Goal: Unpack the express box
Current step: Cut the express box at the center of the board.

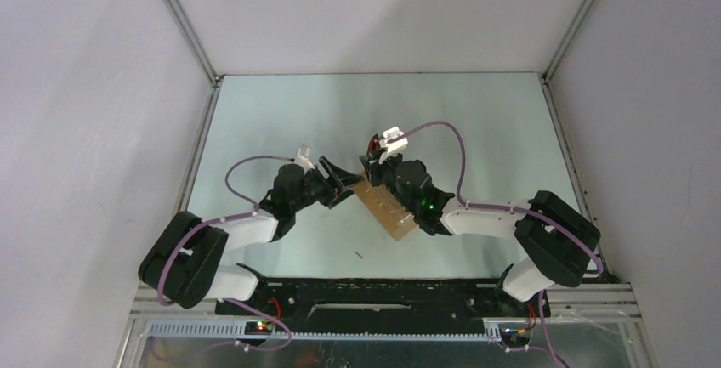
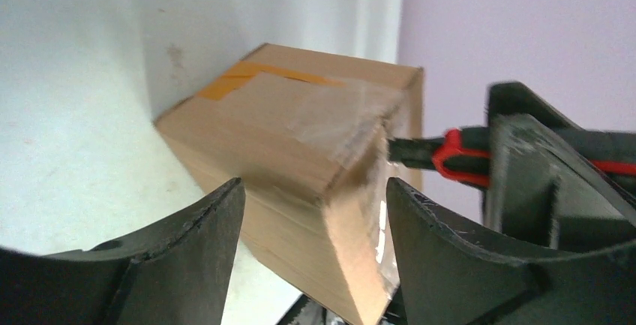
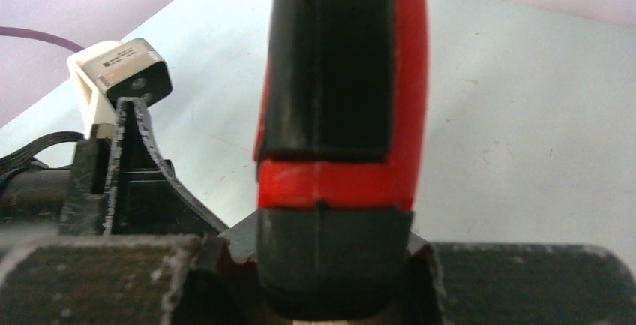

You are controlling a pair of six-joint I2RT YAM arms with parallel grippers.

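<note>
Brown express box [image 2: 300, 152] has one taped corner between the spread fingers [image 2: 187, 257] of the left gripper [image 2: 313, 190], which flank it released, with a gap showing on one side. The right gripper [image 3: 334, 287] is clenched on the red-and-black utility knife [image 3: 337, 115], whose nose meets the box's upper edge beside the clear tape [image 2: 337, 111]. The box lies askew on the pale table [image 1: 281, 113], near its middle, between the two arms.

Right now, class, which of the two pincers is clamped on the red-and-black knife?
The right pincer: it grips the knife, whereas the left pincer stands open, straddling the express box.
</note>
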